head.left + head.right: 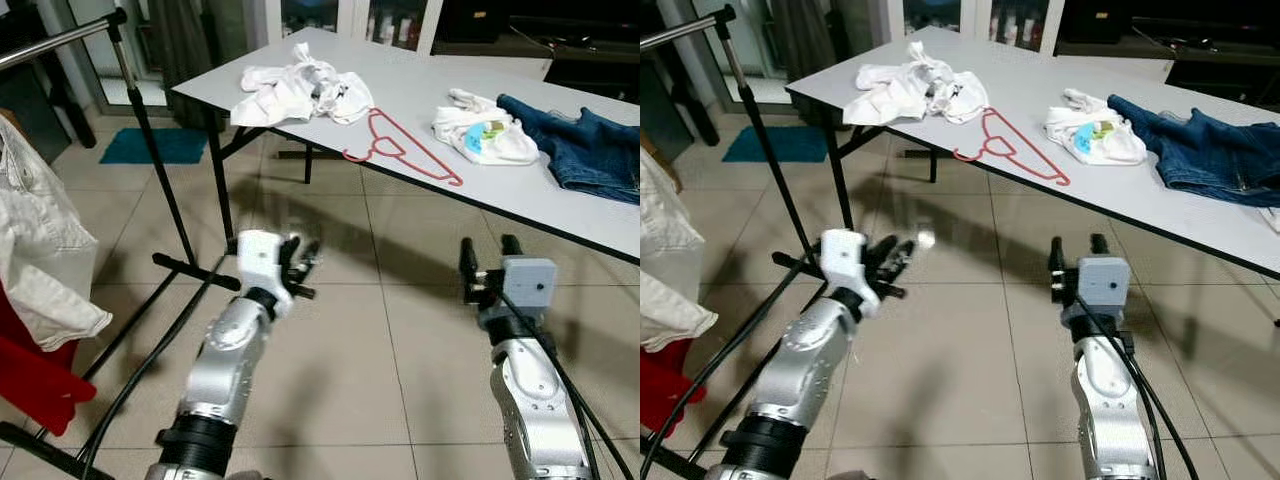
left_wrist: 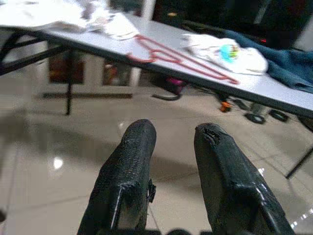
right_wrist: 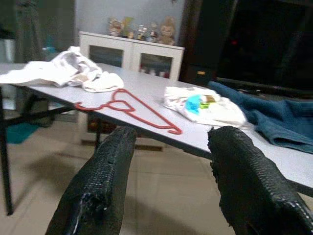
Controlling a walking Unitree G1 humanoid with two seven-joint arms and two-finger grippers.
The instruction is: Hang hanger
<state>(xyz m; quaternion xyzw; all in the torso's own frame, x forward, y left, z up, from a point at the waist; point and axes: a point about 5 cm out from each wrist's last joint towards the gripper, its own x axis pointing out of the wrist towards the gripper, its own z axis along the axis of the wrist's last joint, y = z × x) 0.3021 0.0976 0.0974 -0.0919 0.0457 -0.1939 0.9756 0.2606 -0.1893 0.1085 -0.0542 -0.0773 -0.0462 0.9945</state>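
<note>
Both hands raised before table, left hand (image 1: 303, 262) narrow, right hand (image 1: 490, 256) wide, red hanger (image 1: 400, 146) untouched

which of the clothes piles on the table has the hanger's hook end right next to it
The crumpled white pile at the table's left end: the red hanger has its hook beside it. The white garment with the colourful print and the blue jeans lie further right.

Hanger (image 1: 400, 148): thin red wire, smooth. Table (image 1: 430, 80): matt grey top. Floor (image 1: 350, 330): glossy tile. Jeans (image 1: 590, 150): blue denim. Rack (image 1: 150, 150): black metal tube. Fingers (image 3: 102, 196): black, rough-textured pads. Arms: smooth silver metal.
</note>
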